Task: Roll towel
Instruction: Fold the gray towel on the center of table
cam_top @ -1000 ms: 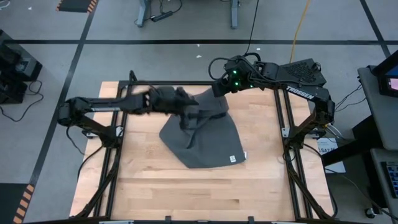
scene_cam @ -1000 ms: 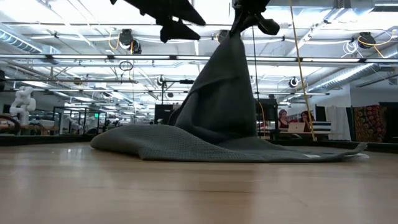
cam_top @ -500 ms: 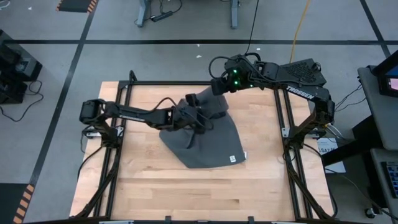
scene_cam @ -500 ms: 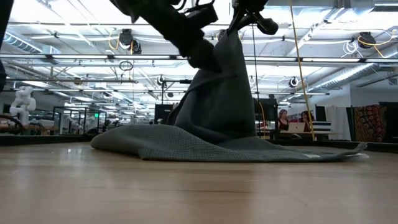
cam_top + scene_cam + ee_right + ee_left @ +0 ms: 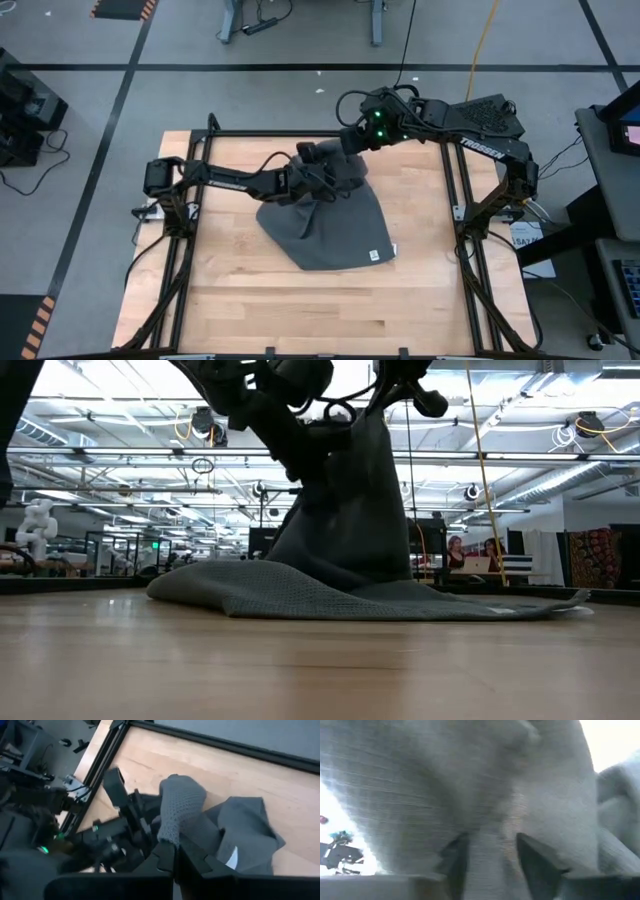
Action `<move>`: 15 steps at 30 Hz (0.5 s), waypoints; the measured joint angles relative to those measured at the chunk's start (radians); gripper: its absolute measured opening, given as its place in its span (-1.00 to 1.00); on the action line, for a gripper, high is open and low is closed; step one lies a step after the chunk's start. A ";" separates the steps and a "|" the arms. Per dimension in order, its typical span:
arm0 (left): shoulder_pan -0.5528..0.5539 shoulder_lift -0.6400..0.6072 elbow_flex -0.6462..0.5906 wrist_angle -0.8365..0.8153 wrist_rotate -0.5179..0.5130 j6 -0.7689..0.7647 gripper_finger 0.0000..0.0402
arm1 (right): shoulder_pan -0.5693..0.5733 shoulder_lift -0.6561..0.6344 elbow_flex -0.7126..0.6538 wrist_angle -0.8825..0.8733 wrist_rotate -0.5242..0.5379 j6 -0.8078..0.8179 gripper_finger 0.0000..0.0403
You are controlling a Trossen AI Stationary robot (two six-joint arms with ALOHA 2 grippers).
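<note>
- The towel (image 5: 330,225) is dark grey and soft, with a small white tag (image 5: 372,254) at its near right edge.
- It lies in the middle of the table (image 5: 300,310), one corner pulled up like a tent.
- The right gripper (image 5: 175,851) pinches that raised corner.
- The left gripper (image 5: 487,862) has cloth between its fingers.

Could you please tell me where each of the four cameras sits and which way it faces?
High view: overhead, straight down; both arms, towel, table.
Low view: tabletop height, level across; arms enter from above.
Left wrist view: on the left arm, against cloth; left hand.
Right wrist view: on the right arm; right hand pinching cloth.
All share the towel.
</note>
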 joint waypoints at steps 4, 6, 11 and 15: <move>0.018 -0.014 0.037 -0.004 0.012 -0.009 -0.89 | 0.000 0.000 0.000 -0.013 -0.035 -0.005 -1.00; 0.028 -0.024 0.060 -0.026 0.017 -0.010 -0.94 | 0.000 0.000 0.000 -0.021 -0.053 -0.028 -1.00; 0.051 -0.101 0.106 -0.031 0.129 -0.096 -0.95 | -0.006 0.000 0.000 -0.048 -0.053 -0.062 -1.00; 0.080 -0.191 0.103 -0.129 0.325 -0.432 -0.91 | -0.021 -0.001 -0.001 -0.005 -0.081 -0.056 -1.00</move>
